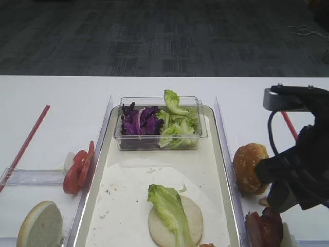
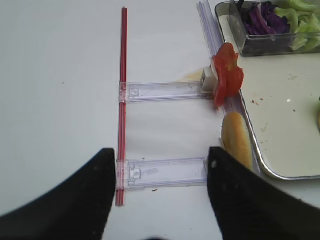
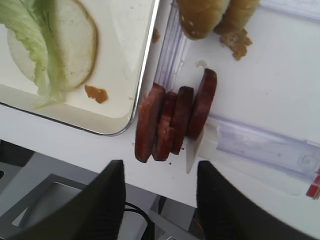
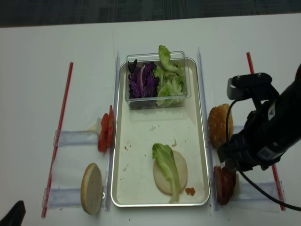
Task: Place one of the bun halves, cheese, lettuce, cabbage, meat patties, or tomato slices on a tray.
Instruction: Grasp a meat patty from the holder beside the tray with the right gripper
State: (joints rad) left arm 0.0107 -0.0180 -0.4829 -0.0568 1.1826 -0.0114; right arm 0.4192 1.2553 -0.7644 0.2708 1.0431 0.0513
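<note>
On the tray (image 4: 121,141) lies a bun half (image 4: 178,175), cut face up, with a lettuce leaf (image 4: 165,162) across it. Several meat patties (image 3: 175,122) stand on edge right of the tray, just ahead of my right gripper (image 3: 159,197), which is open and empty above them. More bun halves (image 4: 217,125) sit behind the patties. Tomato slices (image 2: 227,75) and another bun half (image 2: 236,140) stand left of the tray. My left gripper (image 2: 160,197) is open and empty over the bare table near them. Purple cabbage (image 4: 141,81) and more lettuce (image 4: 169,82) fill a clear box.
The clear plastic box (image 1: 119,135) stands on the tray's far end. Clear acrylic holders (image 2: 165,91) and red straws (image 2: 121,100) frame both sides. An orange sauce blob (image 3: 96,93) sits near the tray's front corner. The table's front edge runs just below the patties.
</note>
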